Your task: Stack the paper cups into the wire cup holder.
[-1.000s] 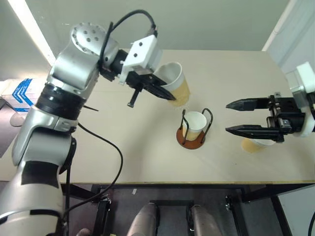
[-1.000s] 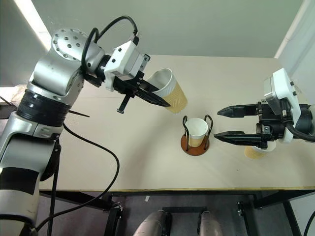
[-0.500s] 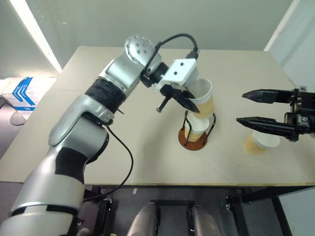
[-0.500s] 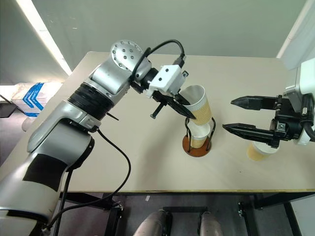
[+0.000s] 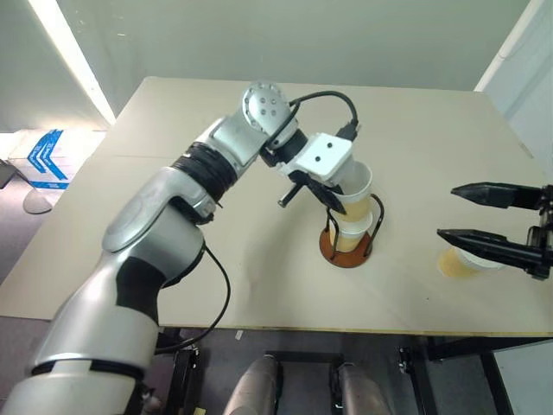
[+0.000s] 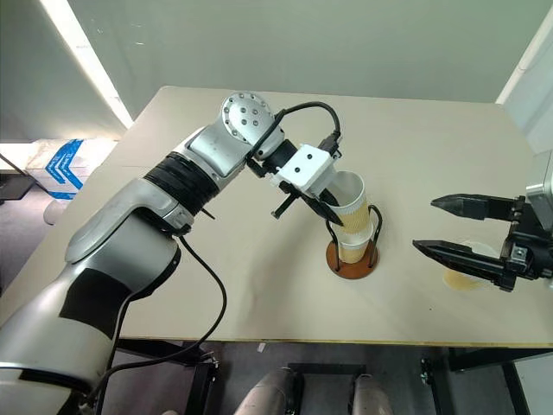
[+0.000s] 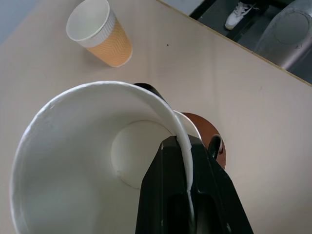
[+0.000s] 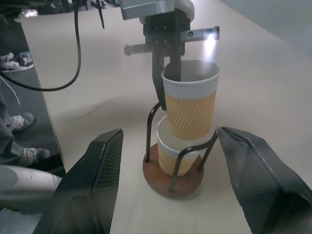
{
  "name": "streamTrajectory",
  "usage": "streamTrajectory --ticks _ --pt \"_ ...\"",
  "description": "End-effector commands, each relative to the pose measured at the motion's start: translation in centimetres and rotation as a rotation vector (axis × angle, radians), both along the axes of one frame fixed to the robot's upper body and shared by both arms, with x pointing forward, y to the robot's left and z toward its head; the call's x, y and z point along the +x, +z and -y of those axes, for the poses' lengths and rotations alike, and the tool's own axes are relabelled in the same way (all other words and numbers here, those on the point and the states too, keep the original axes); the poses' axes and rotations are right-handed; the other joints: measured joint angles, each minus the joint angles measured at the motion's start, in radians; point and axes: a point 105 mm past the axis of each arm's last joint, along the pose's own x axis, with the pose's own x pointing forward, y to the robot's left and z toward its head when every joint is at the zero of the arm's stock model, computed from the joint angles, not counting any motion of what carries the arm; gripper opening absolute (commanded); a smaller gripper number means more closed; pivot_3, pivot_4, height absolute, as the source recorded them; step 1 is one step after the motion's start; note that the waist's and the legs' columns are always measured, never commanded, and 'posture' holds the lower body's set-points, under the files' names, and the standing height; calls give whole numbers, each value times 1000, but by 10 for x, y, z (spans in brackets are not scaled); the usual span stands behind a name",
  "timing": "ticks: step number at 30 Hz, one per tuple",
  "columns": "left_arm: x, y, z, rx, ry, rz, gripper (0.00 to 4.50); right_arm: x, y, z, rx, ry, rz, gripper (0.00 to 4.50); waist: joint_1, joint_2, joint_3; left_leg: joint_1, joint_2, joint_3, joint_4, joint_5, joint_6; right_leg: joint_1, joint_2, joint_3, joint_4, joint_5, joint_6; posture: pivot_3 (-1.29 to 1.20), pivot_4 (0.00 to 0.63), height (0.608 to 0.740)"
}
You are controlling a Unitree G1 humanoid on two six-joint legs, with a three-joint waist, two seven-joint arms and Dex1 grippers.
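Presently on the beige table (image 5: 216, 277):

- Wire cup holder, reddish-brown disc base with black wire loops (image 5: 349, 248), centre; one tan-yellow ribbed paper cup (image 5: 348, 236) seated inside.
- Second, like cup (image 5: 355, 188), part-nested in the first, rim pinched by the left gripper (image 5: 332, 197).
- Third cup (image 5: 464, 260), at the holder's three o'clock, standing under the right gripper (image 5: 473, 216), fingers spread wide, empty.

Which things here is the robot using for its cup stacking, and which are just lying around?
For the job:
- cup pinched at its rim by the left gripper, going into the cup already in the holder
- wire cup holder with that cup
- third cup standing on the table
- right gripper, open

Just there:
- table
- blue-and-white box on the floor
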Motion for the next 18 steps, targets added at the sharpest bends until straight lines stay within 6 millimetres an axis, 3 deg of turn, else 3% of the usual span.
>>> streamTrajectory --ticks 1,9,13,18 --pt "-6 7 3 32 -61 39 28 -5 9 -1 -33 -4 62 3252 0 0 0 0 0 0 0 0 0 0 0 0 0 0 0 0 150 740" --pt "-7 -1 10 65 -96 64 28 -5 7 0 -40 -14 54 3252 0 0 0 1 -1 2 1 0 2 2 -1 1 0 1 2 0 150 740" --pt "-7 3 15 53 -97 69 1265 -4 6 3 -51 -32 53 3252 0 0 0 2 -2 3 2 -1 3 2 -2 2 0 0 4 0 150 740" --pt "-3 20 21 -18 -71 82 3006 9 5 13 -81 -135 89 3252 0 0 0 2 -3 4 3 -1 4 3 -3 2 0 0 5 0 150 740"
